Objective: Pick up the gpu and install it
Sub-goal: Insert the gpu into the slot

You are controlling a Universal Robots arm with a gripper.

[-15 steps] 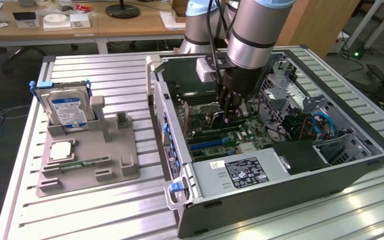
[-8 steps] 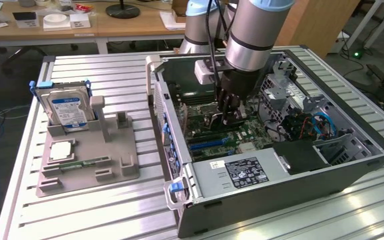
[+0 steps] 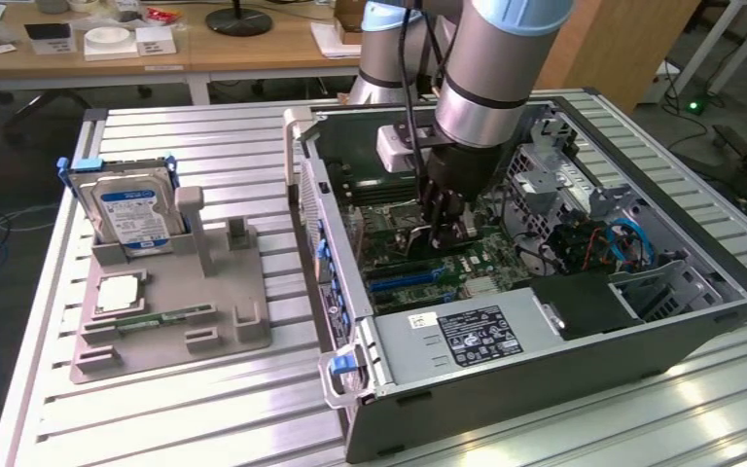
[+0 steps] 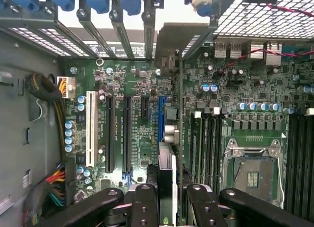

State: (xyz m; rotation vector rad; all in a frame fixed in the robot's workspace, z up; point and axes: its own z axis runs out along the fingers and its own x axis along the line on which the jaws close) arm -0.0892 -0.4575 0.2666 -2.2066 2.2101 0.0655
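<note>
My gripper point(image 3: 444, 226) is down inside the open computer case point(image 3: 685, 326), shut on the gpu point(image 3: 434, 236). In the wrist view the gpu point(image 4: 167, 175) appears edge-on, a thin dark card clamped between the black fingers point(image 4: 143, 202) of my gripper point(image 4: 167, 207). Its metal end bracket point(image 4: 184, 40) reaches toward the slotted rear wall of the case. The card hangs upright over the motherboard point(image 4: 142, 84), lined up beside the blue expansion slot point(image 4: 160, 120). Whether its edge touches the slot I cannot tell.
Two black slots point(image 4: 110, 133) and a white slot point(image 4: 90, 128) lie beside the blue one. The CPU socket point(image 4: 252, 175) and cable bundles point(image 4: 51, 185) flank the card. Outside the case, a grey fixture point(image 3: 172, 336) holds a blue-labelled hard drive point(image 3: 133, 214) and a memory stick point(image 3: 166, 317).
</note>
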